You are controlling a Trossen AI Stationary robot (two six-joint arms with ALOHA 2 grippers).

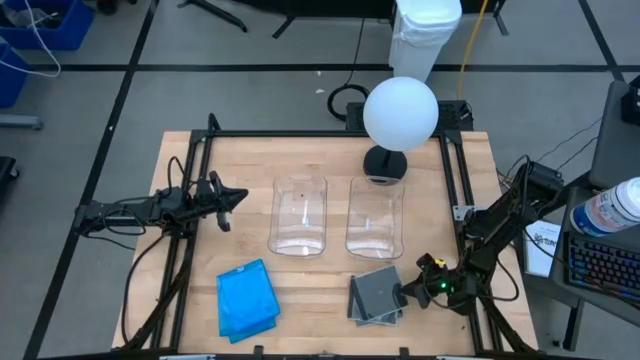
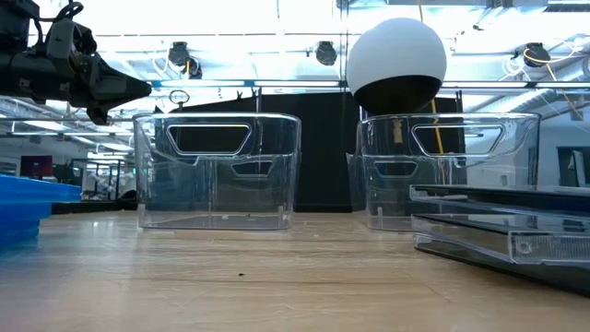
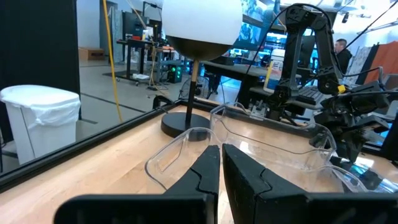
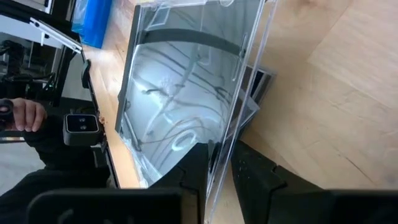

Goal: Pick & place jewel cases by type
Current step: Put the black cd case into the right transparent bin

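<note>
Where the right jaws [image 4: 217, 163] pinch the edge of the top grey jewel case [image 4: 186, 87], that case sits on a small grey stack [image 1: 376, 296] at about five o'clock on the desk [image 1: 320, 160]. Just beyond it, toward twelve, stand two clear tubs, one on the left [image 1: 299, 215] and one on the right [image 1: 375, 216], with a white globe lamp [image 1: 399, 112] behind them. The blue jewel cases [image 1: 246, 299] lie at seven o'clock. The left jaws [image 3: 221, 167] hang pressed together and empty at nine o'clock, above the desk. No writing is readable.
</note>
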